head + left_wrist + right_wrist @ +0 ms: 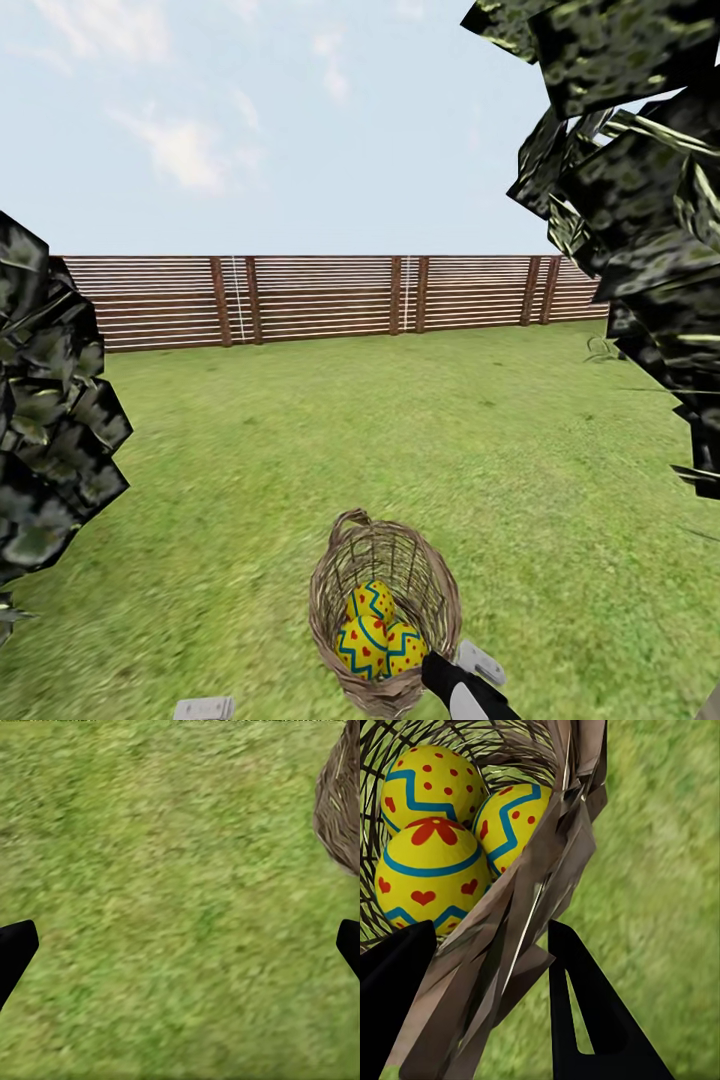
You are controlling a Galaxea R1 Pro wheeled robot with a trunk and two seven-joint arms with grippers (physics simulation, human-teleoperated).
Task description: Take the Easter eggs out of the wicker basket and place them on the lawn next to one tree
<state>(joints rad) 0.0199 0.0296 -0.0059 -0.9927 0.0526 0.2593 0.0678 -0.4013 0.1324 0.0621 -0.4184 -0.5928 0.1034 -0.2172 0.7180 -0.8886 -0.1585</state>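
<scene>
While the right hand is at the wicker basket [385,620] above the lawn [300,450] at the near edge of the head view, all three Easter eggs [378,635] lie inside it, packed together and touching one another. They are yellow with blue zigzag bands and red dots and hearts. In the right wrist view the eggs [431,874] rest against the woven wall, one at the front and two behind it.

The right hand [491,1005] straddles the basket's rim [536,915]: one dark finger [394,997] is on the inner side near the eggs, the other finger [592,1020] is outside over the grass, and the twig wall runs between them. The fingers stand apart and whether they press on the rim I cannot tell. In the head view the right arm [465,685] reaches to the basket's near right side.

The left hand [180,945] is spread wide above bare grass, its two black fingertips [15,949] at opposite edges of the left wrist view, holding nothing. The brown side of the basket [341,802] shows just beside it.

Dark blocky foliage with pale green specks [630,180] hangs at the right of the head view, and more foliage [50,420] fills the left edge. A brown slatted fence [320,298] closes the far edge of the lawn under a pale sky.
</scene>
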